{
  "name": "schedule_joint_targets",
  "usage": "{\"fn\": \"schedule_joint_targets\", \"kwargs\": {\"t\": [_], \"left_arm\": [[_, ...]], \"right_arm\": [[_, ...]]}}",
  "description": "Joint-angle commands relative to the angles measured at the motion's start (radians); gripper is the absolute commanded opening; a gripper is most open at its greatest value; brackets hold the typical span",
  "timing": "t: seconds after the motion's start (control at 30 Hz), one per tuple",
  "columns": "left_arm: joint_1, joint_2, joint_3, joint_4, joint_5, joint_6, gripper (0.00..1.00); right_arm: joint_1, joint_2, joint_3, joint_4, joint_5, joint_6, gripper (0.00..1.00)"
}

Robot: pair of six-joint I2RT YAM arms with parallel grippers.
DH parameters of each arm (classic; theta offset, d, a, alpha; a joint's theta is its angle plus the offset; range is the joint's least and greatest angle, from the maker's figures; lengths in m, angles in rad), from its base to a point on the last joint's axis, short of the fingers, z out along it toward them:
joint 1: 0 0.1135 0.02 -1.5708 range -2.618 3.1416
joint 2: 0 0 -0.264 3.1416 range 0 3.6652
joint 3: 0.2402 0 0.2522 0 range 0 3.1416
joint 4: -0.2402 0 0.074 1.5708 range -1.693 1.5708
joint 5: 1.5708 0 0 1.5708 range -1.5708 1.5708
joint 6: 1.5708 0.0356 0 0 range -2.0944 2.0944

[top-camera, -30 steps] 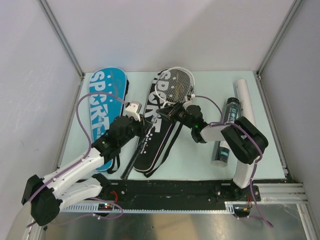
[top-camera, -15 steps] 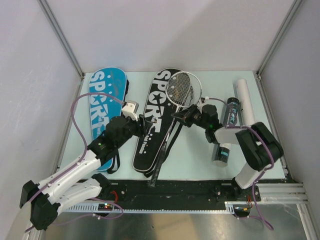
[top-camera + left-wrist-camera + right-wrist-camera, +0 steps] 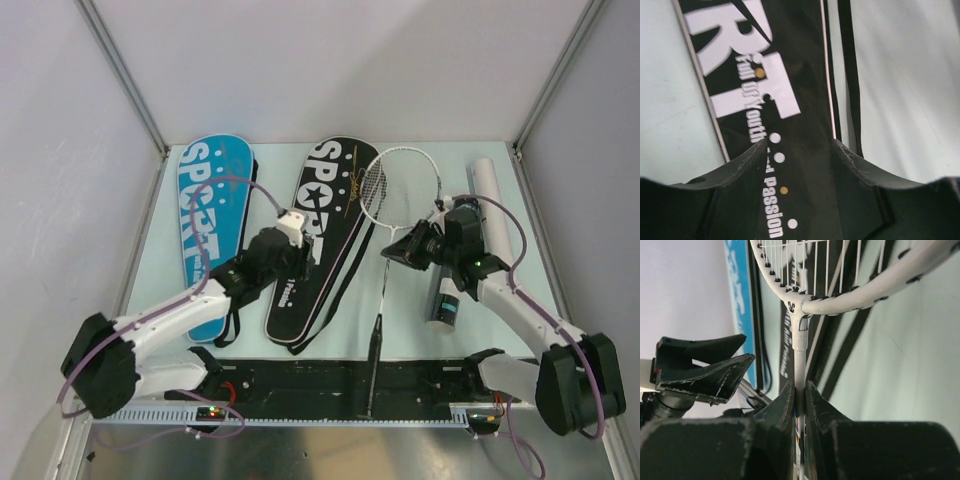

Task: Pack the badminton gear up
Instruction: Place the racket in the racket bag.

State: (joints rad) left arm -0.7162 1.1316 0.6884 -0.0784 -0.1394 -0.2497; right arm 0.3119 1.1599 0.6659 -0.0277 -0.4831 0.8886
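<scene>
Here, the right gripper [image 3: 800, 390] clamps the shaft of the white racket [image 3: 799, 340] just below its head — the left gripper [image 3: 797, 145], jaws apart, hangs over the black bag [image 3: 795, 45] further left.

Bright, even light; left pincer [image 3: 799, 144] softly blurred

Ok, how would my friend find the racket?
Find the pale green table, then the gap between the long black "SPORT" bag and the black tube on the right. The thin white-framed racket is there, its shaft pinched by the right hand. Only it has a stringed oval head.
</scene>
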Motion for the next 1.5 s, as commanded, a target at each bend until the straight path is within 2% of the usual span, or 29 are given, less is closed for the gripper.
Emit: {"fn": "schedule_joint_targets", "kwargs": {"t": [0.0, 0.3, 0.73, 0.87, 1.13, 1.33, 1.47], "left_arm": [[-0.087, 0.088, 0.029, 0.05, -0.06, 0.055, 0.57], [-0.202, 0.262, 0.072, 0.057, -0.128, 0.051, 0.57], [-0.228, 0.432, 0.136, 0.018, -0.208, 0.069, 0.55], [-0.229, 0.434, 0.137, 0.014, -0.212, 0.072, 0.48], [-0.229, 0.426, 0.138, 0.007, -0.214, 0.079, 0.27], [-0.229, 0.417, 0.138, 0.002, -0.216, 0.083, 0.03], [-0.229, 0.385, 0.137, 0.001, -0.211, 0.066, 0.0]], "right_arm": [[-0.027, -0.113, -0.02, -0.214, 0.022, -0.107, 0.0], [-0.069, -0.229, -0.079, -0.247, 0.029, -0.103, 0.0], [-0.093, -0.293, -0.108, -0.258, 0.017, -0.101, 0.0], [-0.096, -0.294, -0.111, -0.261, 0.018, -0.104, 0.0], [-0.096, -0.288, -0.12, -0.246, 0.013, -0.094, 0.0], [-0.097, -0.291, -0.133, -0.245, 0.011, -0.09, 0.0], [-0.076, -0.286, -0.138, -0.259, 0.013, -0.088, 0.0]]}}
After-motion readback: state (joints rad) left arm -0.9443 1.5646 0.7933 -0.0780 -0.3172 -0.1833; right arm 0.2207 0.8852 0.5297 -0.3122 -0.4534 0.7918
